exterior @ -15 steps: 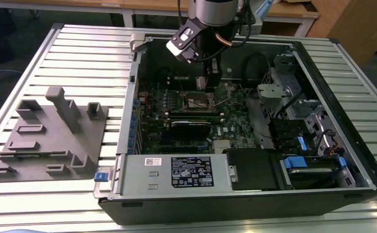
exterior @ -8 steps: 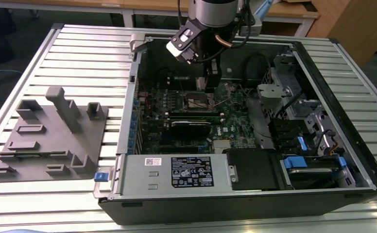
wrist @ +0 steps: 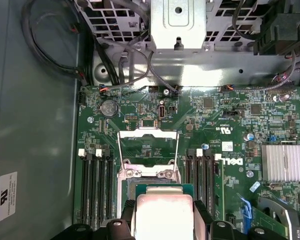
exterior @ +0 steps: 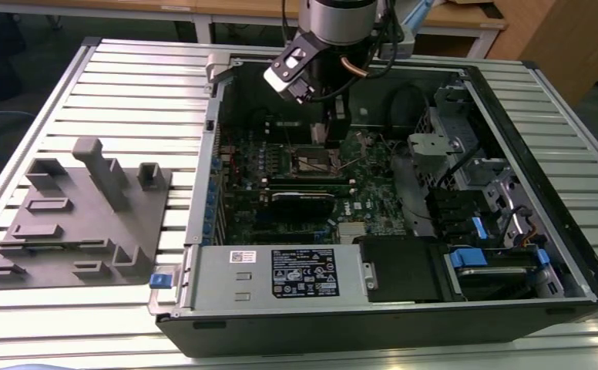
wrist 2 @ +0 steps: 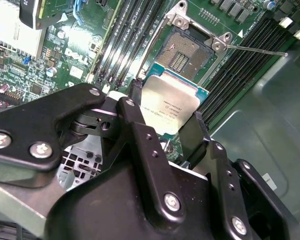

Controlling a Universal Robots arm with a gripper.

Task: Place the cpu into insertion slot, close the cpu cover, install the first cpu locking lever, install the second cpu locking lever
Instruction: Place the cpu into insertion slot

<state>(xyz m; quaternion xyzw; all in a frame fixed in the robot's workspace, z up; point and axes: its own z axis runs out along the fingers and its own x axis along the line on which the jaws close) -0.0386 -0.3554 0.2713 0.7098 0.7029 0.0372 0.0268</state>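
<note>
While the arm's wrist stood inside the open computer case (exterior: 381,331), the gripper (exterior: 330,137) hung over the green motherboard (wrist: 230,125), close above the insertion slot (wrist 2: 182,50). Its two black fingers (wrist 2: 194,140) were parted only by the width of the cpu (wrist 2: 172,107) and pressed on two opposite edges of the chip, whose silver top faced the camera in both wrist views. The cpu was clear of the socket. In the second wrist view it hovered at one edge of the insertion slot, whose dark centre lay uncovered. The cpu cover (wrist: 148,133) was swung up and back from the socket, on the side away from the gripper, and a thin locking lever (wrist 2: 255,50) stuck out sideways, unlatched. Long black memory slots (wrist: 96,185) ran along both sides of the socket, and a whitish finned heatsink (wrist: 284,162) sat farther along the board. In the exterior view the case lay on its side on a slatted metal table (exterior: 124,85), with its labelled grey power-supply box (exterior: 278,274) nearest the camera. A grey moulded fixture tray (exterior: 73,223) rested on the table at the exterior view's left of the case.
</note>
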